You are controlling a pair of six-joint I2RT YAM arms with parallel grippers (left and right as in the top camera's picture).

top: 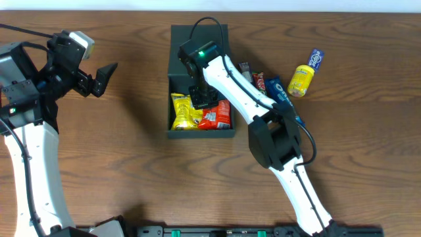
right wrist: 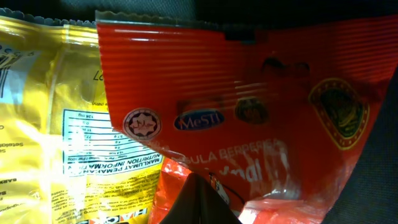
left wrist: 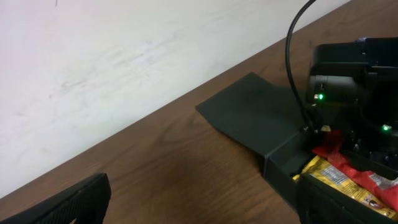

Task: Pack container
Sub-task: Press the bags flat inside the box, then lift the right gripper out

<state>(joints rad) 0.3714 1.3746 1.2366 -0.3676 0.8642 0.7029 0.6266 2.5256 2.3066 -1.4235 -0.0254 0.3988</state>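
The dark container (top: 200, 133) stands open at the table's middle, its lid (top: 177, 46) lying flat behind it. Inside lie a yellow packet (top: 184, 110) on the left and a red packet (top: 218, 117) on the right. My right gripper (top: 202, 99) reaches down into the box. In the right wrist view its fingers (right wrist: 199, 199) are shut together on the crumpled red packet (right wrist: 249, 93), with the yellow packet (right wrist: 50, 124) beside it. My left gripper (top: 99, 78) is open and empty, raised left of the box. The left wrist view shows the box (left wrist: 280, 165) and the gripper's spread fingers (left wrist: 199, 211).
Several loose snacks lie right of the box: a yellow canister (top: 301, 80), blue packets (top: 277, 89), a small blue packet (top: 316, 58) and a red one (top: 258, 82). My right arm crosses over them. A pale wall (left wrist: 124, 56) lies behind the table's far edge.
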